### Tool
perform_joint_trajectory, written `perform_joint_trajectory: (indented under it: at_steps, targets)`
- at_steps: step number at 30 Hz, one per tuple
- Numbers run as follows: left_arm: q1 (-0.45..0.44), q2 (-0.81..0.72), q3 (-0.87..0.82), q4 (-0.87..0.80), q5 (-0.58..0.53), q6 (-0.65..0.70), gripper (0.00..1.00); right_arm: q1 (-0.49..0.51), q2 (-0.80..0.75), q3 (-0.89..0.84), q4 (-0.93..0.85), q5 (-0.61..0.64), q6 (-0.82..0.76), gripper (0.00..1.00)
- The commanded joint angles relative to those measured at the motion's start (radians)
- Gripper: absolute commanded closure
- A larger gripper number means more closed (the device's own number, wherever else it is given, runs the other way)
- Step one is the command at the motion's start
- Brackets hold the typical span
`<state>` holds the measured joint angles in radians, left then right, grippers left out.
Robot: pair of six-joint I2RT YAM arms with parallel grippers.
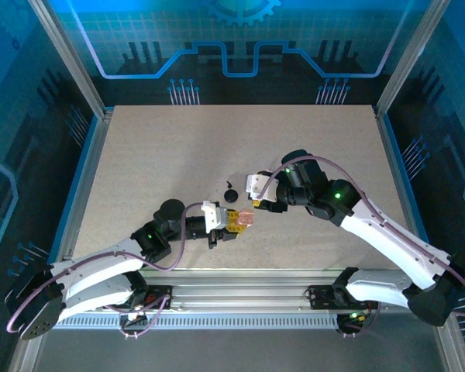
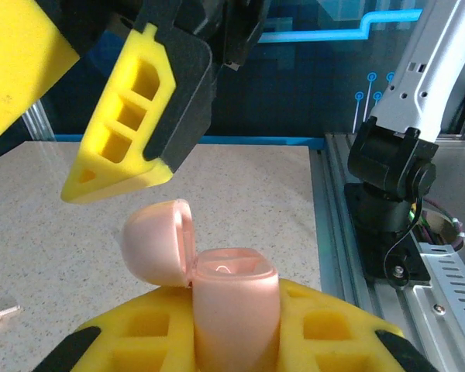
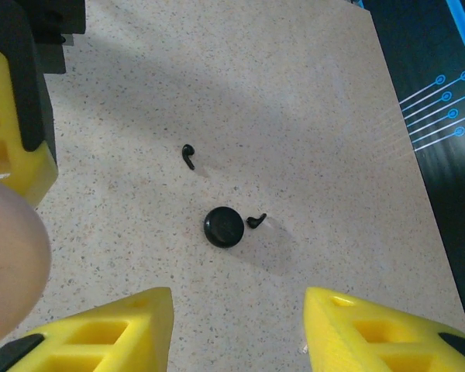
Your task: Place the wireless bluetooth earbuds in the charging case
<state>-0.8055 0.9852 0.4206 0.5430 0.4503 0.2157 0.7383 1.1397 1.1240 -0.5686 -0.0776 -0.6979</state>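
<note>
Pink open charging case in left end effector

Two white and black robot arms, the left arm and the right arm, over one speckled beige counter. Two small rounded plastic charging cases: one pale pink charging case with its lid open and one black round charging case, closed. Three tiny curved earbuds lie on the counter: a first black earbud, a second black earbud and one pale earbud.
</note>
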Motion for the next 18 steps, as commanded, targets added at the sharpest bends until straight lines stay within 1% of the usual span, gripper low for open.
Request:
perform_joint_trajectory:
  at_steps: [1, 4, 6, 9, 11, 13, 16, 18]
  targets:
    - [-0.005, -0.005, -0.006, 0.066, 0.012, 0.001, 0.85, -0.017, -0.047, 0.009, 0.011, -0.01, 0.028, 0.51]
    - [-0.005, 0.006, -0.022, 0.097, -0.014, -0.006, 0.86, -0.026, -0.101, -0.02, 0.009, -0.069, 0.047, 0.51]
    - [-0.004, 0.016, -0.035, 0.128, -0.053, -0.021, 0.86, -0.032, -0.143, -0.054, 0.028, -0.079, 0.079, 0.5]
    - [-0.003, 0.024, -0.05, 0.152, -0.196, -0.081, 0.86, -0.073, -0.173, -0.088, 0.061, -0.086, 0.21, 0.47]
    - [-0.003, 0.016, -0.066, 0.16, -0.256, -0.094, 0.86, -0.124, -0.148, -0.064, 0.04, -0.092, 0.367, 0.46]
    - [-0.004, 0.004, -0.092, 0.189, -0.293, -0.102, 0.86, -0.163, -0.099, -0.024, -0.017, -0.095, 0.461, 0.44]
    - [-0.001, -0.016, -0.134, 0.238, -0.334, -0.105, 0.86, -0.204, -0.01, 0.026, -0.083, -0.071, 0.523, 0.44]
    - [-0.001, -0.034, -0.152, 0.239, -0.351, -0.104, 0.86, -0.224, 0.054, 0.056, -0.111, -0.071, 0.534, 0.47]
